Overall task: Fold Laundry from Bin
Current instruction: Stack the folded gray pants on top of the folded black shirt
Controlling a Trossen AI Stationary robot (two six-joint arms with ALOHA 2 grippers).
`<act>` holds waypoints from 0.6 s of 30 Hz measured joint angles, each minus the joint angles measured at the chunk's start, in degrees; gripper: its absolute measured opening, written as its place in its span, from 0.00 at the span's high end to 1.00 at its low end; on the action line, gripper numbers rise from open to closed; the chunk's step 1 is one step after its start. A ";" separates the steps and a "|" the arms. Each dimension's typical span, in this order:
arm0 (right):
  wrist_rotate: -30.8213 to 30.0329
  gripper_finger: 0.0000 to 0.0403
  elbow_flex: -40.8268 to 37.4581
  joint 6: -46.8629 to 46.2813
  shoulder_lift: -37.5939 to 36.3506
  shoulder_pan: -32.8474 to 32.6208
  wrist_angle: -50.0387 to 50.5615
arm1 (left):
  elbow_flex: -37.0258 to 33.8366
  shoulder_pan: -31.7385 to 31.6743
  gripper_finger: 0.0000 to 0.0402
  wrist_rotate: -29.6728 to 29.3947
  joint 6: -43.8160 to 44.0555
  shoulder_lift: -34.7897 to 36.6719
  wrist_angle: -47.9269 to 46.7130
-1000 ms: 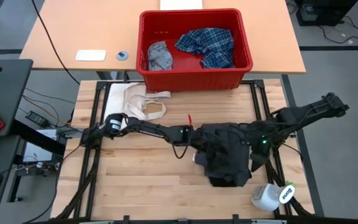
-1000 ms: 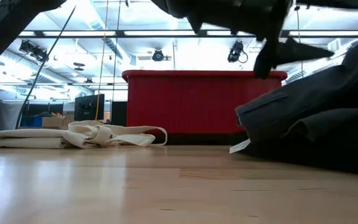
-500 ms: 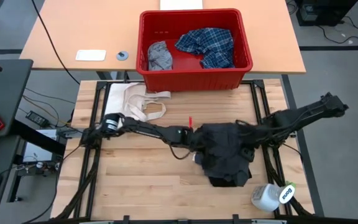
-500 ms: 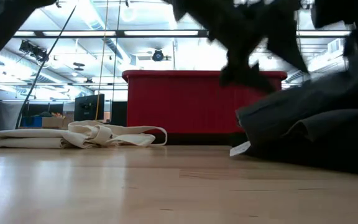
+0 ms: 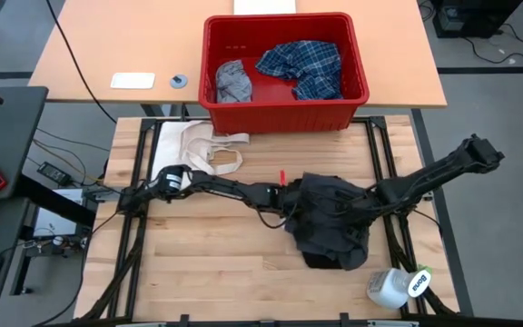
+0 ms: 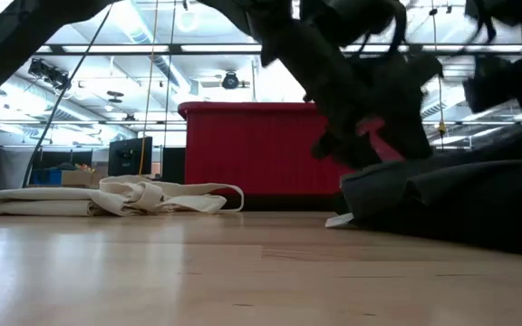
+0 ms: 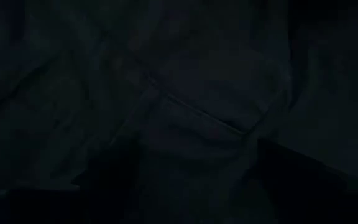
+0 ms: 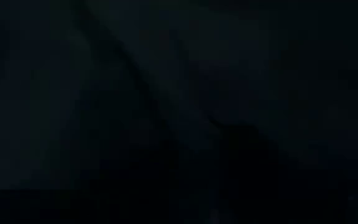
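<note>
From above, the black garment [image 5: 332, 222] lies bunched on the table [image 5: 207, 272], pulled more compactly leftward than a second ago. The left pincer [image 5: 295, 202] has pushed to its left edge, jaws wide; the right pincer [image 5: 363, 207] is buried in cloth, grip unclear. The bin [image 5: 284, 113] holds the plaid shirt [image 5: 302, 65]. At table height, the left arm now hangs before the heap [image 6: 460, 195]. Both wrist views show only dark fabric. Folding looks barely begun.

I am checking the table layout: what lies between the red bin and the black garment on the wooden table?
High view: only bare wood of the table separates the red bin from the black garment, apart from one small red item.
</note>
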State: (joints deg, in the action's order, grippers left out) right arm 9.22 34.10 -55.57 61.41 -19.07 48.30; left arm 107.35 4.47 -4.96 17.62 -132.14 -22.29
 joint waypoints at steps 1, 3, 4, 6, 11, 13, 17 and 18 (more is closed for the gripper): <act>-1.04 0.65 2.02 0.02 -0.74 -0.19 1.72 | -0.02 -0.10 0.18 -0.17 -1.29 0.85 -0.65; -3.63 0.65 6.52 0.08 -2.15 -0.92 5.36 | 0.00 -0.20 0.18 -0.32 -3.24 2.58 -1.18; -5.16 0.65 8.51 0.14 -2.73 -1.50 6.95 | 0.00 -0.22 0.18 -0.35 -4.17 3.28 -1.94; -7.93 0.65 11.81 0.28 -3.86 -3.14 8.41 | 0.13 -0.22 0.18 -0.35 -5.55 3.73 -1.47; -11.47 0.65 14.39 0.52 -4.54 -9.39 3.05 | 0.00 -0.25 0.18 -0.27 -6.06 3.92 -1.87; -13.30 0.65 13.31 -1.87 -3.63 -12.39 0.19 | 0.00 -0.44 0.18 -0.06 -6.49 3.83 -1.61; -18.56 0.65 8.91 -7.53 -0.99 -18.15 -6.88 | 0.00 -1.59 0.18 -0.02 -6.96 3.42 -1.58; -19.70 0.65 7.38 -9.23 -0.16 -19.25 -7.94 | 0.09 -1.95 0.18 -0.02 -7.00 3.07 -0.98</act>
State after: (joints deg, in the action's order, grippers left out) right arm -10.49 41.48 -64.80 61.25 -38.31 40.36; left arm 107.44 2.52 -4.97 10.62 -129.08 -23.27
